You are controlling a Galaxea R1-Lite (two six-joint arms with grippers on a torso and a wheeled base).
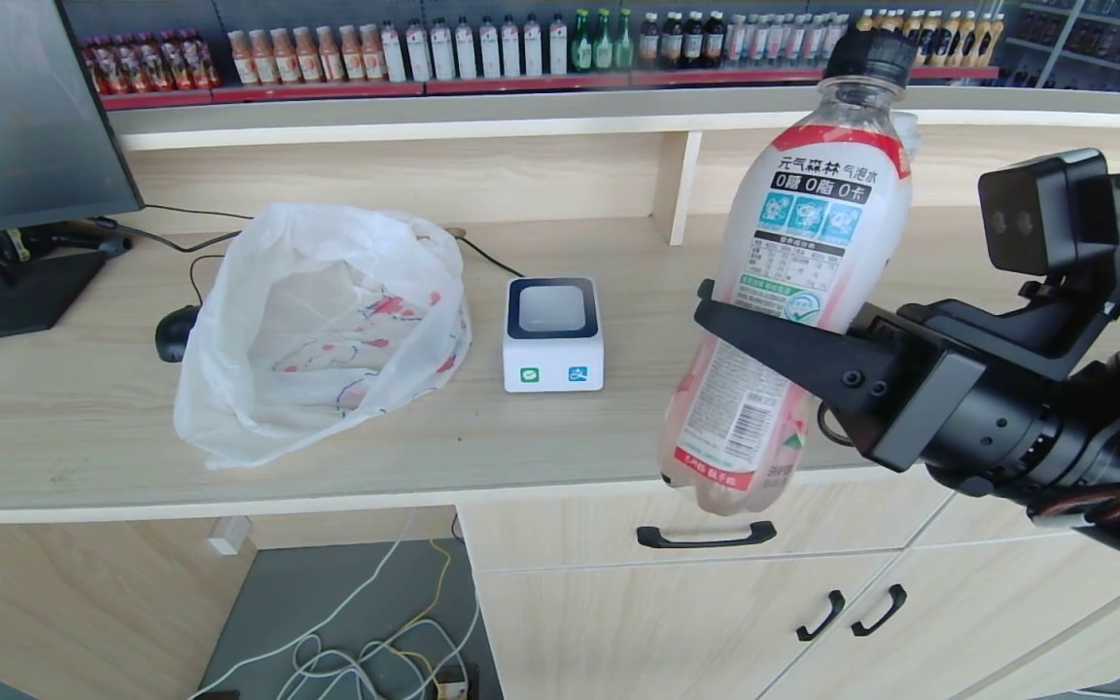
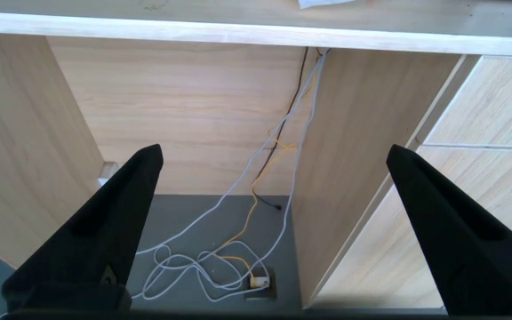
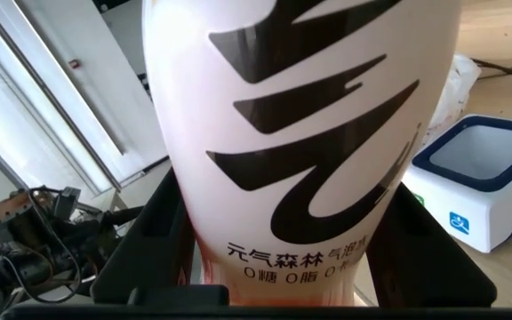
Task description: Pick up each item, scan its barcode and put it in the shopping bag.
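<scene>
Holding: my right gripper (image 1: 764,340) pinches the bottle (image 1: 813,224) mid-body, tilted. Left gripper (image 2: 274,156): spread, empty. Scanner (image 1: 553,333) and shopping bag (image 1: 322,331): beyond the right fingertips, close together. Risks, I judge: the barcode (image 1: 750,428) below the fingers misses the scanner; the slick bottle pivots.

My left gripper (image 2: 276,153) is spread wide open, facing the nook under the counter (image 2: 194,31), where loose cables (image 2: 229,258) trail down onto the grey floor (image 2: 189,227).
</scene>
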